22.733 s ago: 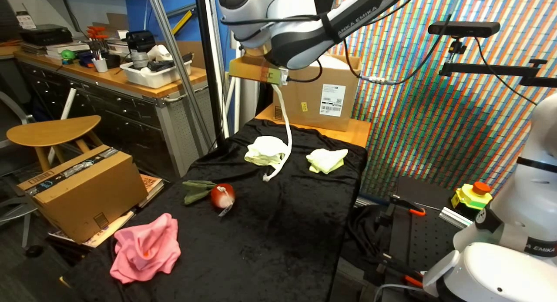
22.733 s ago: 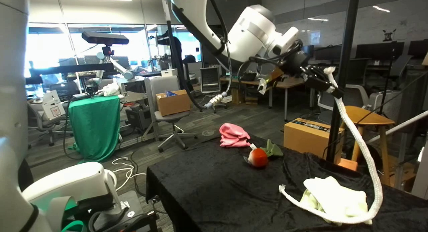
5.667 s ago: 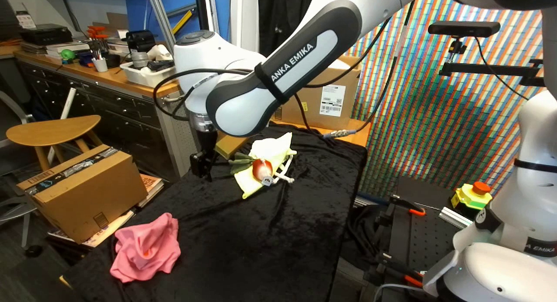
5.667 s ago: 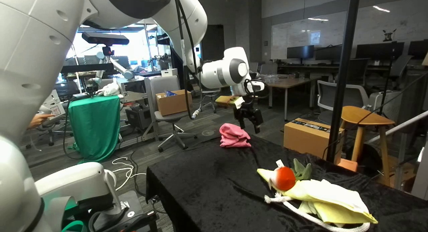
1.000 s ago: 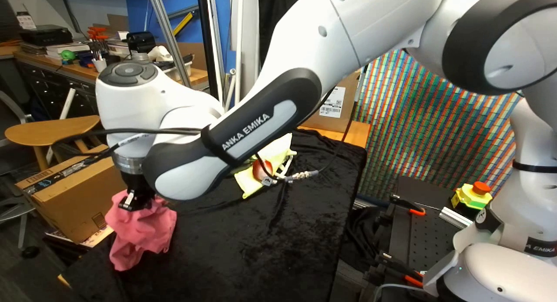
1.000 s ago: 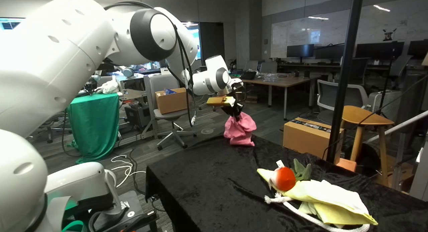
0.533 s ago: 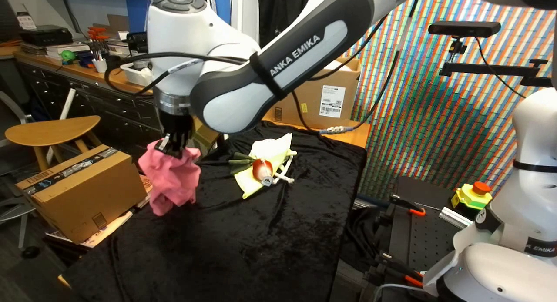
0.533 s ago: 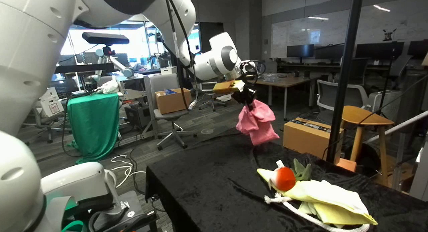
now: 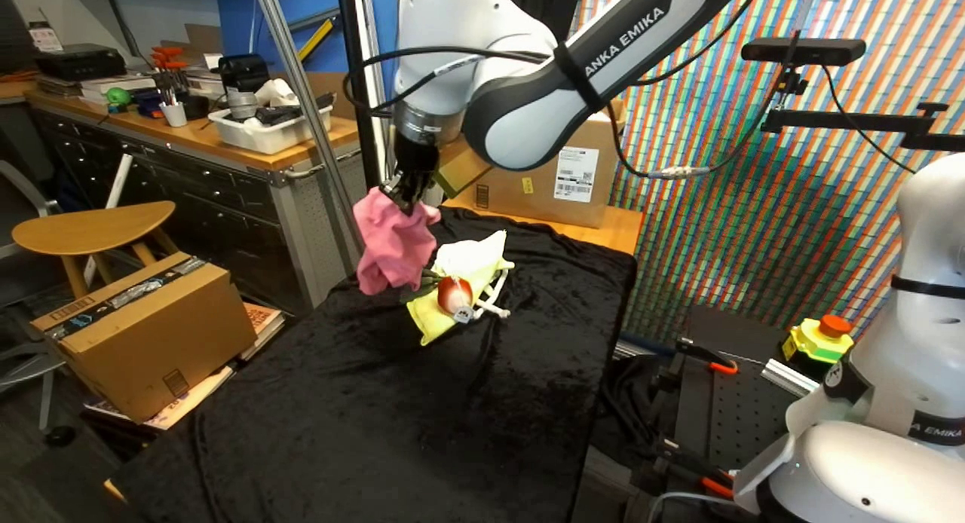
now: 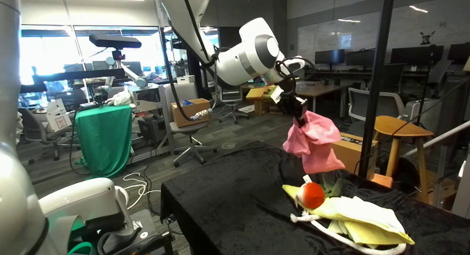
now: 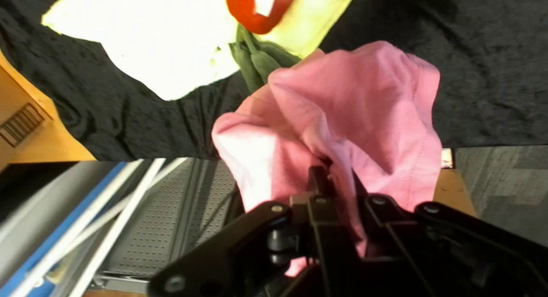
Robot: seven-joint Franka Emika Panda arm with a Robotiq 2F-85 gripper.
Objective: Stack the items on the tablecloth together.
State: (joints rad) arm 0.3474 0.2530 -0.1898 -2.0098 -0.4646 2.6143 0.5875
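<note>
Nipping a narrow fold of a crumpled pink cloth (image 10: 315, 144), the black pincer (image 11: 337, 179) before us holds it in the air, pressed tight on the fabric. We see the rest drape down in soft, matte creases to a broad corner, with a line of stitching along one edge in the wrist view. The cloth hangs by the edge of the black, velvety tabletop (image 10: 227, 200), near a radish-like toy (image 10: 311, 195); whether the cloth's lower edge brushes the toy's green leaves (image 11: 259, 61), we cannot tell. We find the toy lying on its side, a smooth round body of red giving way to white, a white tag (image 11: 264, 2) attached. Beneath it spreads a pale yellow cloth (image 10: 352, 209) in loose, angular folds, washed nearly white by glare in our wrist view. A white rope (image 10: 341, 241), thick and braided in look, curves along the yellow cloth's edge, part of it hidden. In both exterior views we note wrinkles and a faint sheen across the tabletop, and a cardboard box (image 9: 151, 334), square-edged and taped, standing beyond its edge.
</note>
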